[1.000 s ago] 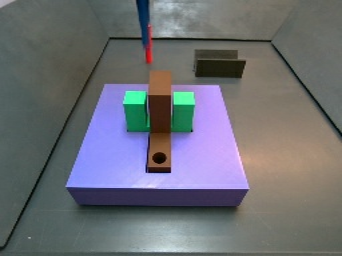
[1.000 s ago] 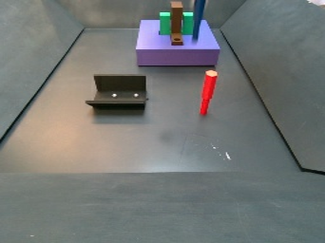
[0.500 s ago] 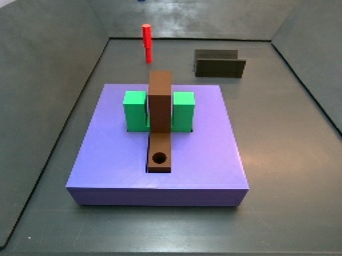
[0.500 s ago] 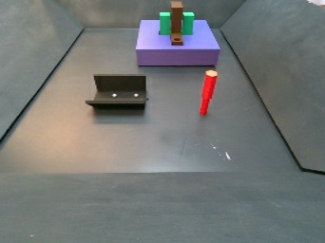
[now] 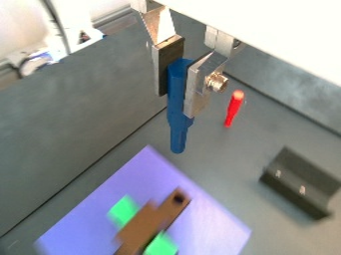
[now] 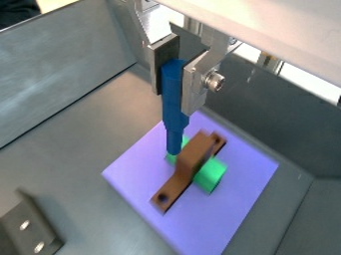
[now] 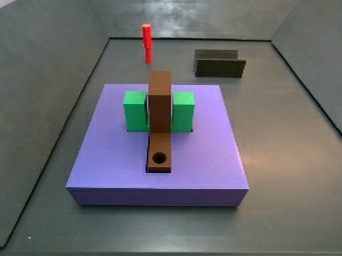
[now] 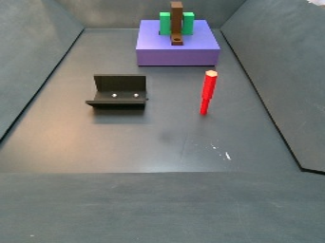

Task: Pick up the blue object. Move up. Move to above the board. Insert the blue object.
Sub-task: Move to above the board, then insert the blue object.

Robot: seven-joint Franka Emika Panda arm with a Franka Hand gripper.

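In both wrist views my gripper [image 5: 181, 85] [image 6: 177, 80] is shut on the blue object [image 5: 177, 125] [image 6: 173, 125], a slim blue peg hanging down from between the silver fingers. It is high above the floor. The board [image 7: 160, 115] [image 8: 178, 27], a long brown plank with a round hole [image 7: 160, 158] near its end, lies over the green block on the purple slab. In a wrist view the peg's tip appears over one end of the green block, well above it. Neither the gripper nor the peg shows in the side views.
The large purple slab [image 7: 201, 170] [image 8: 178, 52] carries the green block [image 7: 135, 112] and the plank. A thin red stick [image 7: 147, 42] [image 8: 208, 92] [image 5: 234, 108] stands on the floor. The dark fixture [image 7: 219, 64] [image 8: 118, 92] [image 5: 300, 179] stands apart. Grey walls surround the floor.
One second ago the blue peg's lower end showed at the top of both side views. It has since risen out of those views. Nothing else moved.
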